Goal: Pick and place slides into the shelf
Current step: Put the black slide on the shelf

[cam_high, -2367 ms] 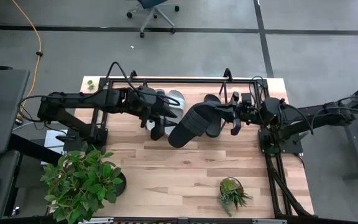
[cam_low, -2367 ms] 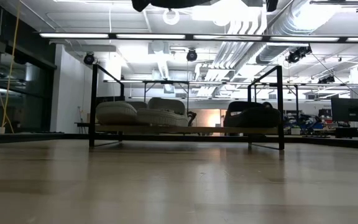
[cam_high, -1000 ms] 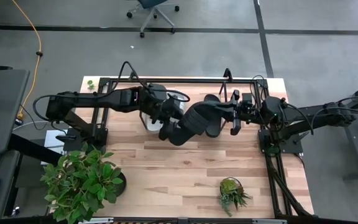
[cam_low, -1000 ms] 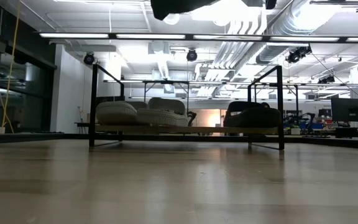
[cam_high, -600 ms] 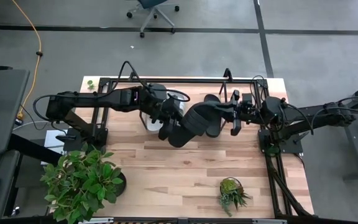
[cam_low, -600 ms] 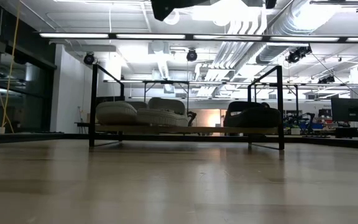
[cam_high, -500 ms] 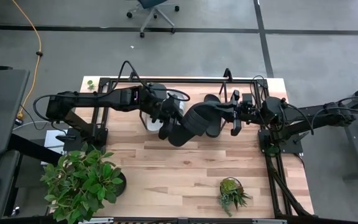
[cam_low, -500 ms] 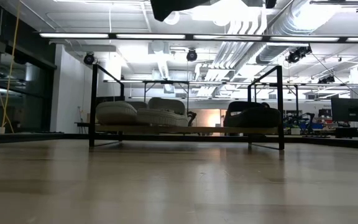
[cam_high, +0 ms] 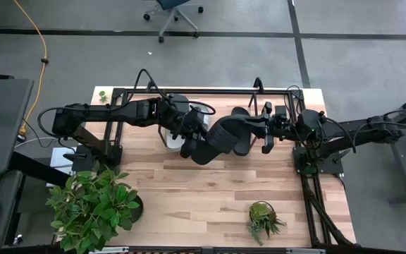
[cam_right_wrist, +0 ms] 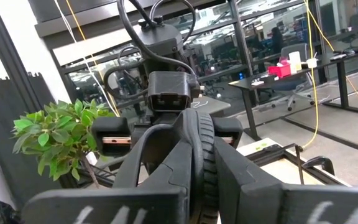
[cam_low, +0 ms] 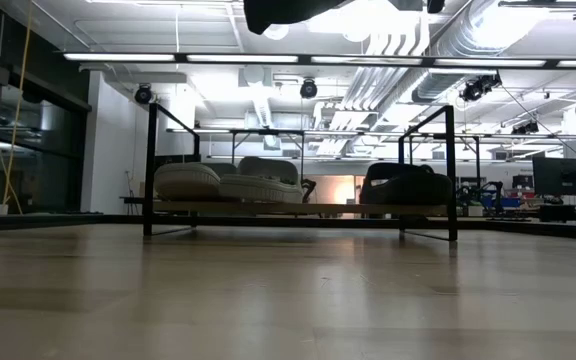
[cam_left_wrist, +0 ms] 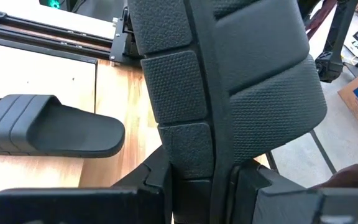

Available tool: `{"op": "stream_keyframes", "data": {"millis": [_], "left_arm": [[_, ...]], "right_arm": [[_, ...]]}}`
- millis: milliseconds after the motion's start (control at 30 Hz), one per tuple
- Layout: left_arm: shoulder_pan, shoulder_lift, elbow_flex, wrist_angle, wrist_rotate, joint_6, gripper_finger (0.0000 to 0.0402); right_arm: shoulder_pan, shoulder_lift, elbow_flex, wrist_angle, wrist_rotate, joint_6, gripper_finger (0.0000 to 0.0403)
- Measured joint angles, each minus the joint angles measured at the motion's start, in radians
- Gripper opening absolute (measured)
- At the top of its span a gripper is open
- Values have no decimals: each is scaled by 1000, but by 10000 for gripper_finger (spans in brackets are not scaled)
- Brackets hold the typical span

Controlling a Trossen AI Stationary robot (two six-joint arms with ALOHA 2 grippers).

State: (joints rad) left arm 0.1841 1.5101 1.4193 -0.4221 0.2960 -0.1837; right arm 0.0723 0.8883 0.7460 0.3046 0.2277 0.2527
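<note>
A black slide (cam_high: 220, 137) hangs in the air between both arms, above the shelf's (cam_high: 203, 91) near side; its underside shows at the low view's top (cam_low: 280, 12). My right gripper (cam_high: 254, 130) is shut on its right end and my left gripper (cam_high: 191, 143) on its left end. In the shelf, the grey pair (cam_low: 228, 182) rests sole-down on the wood base at the left. The other black slide (cam_left_wrist: 48, 130) lies flat on the base at the right (cam_low: 405, 185). My left gripper has the slide's sole end (cam_left_wrist: 188, 168) pinched between its two fingers (cam_left_wrist: 157, 177); the textured sole faces its camera. It comes slanting down from the table's left, along the slide. My right gripper pinches the slide's opposite end (cam_right_wrist: 197, 158) edge-on between its fingers (cam_right_wrist: 157, 162), level from the table's right. The slide is lifted clear.
A large potted plant (cam_high: 94, 204) stands at the table's near left corner and a small one (cam_high: 263, 219) at the near right. A tiny plant (cam_high: 102, 94) sits at the far left corner. Bare wood (cam_high: 203, 190) lies in front of the shelf.
About two seconds back my left gripper moved toward the table's right, to the free end of the slide held by my right gripper. Over the last second both arms and the slide have kept still.
</note>
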Motion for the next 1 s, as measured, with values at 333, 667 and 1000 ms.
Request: {"op": "stream_keyframes", "data": {"millis": [333,667,1000], "left_arm": [[0,0,0,1,-24,5,77],[0,-1,0,7,-47,7,78],[-1,-1,0,14,-46,5,78]], "right_arm": [[0,0,0,4,3,0,27],[0,-44,0,6,30,-2,82],[0,-238,0,-150,59,10,87]]}}
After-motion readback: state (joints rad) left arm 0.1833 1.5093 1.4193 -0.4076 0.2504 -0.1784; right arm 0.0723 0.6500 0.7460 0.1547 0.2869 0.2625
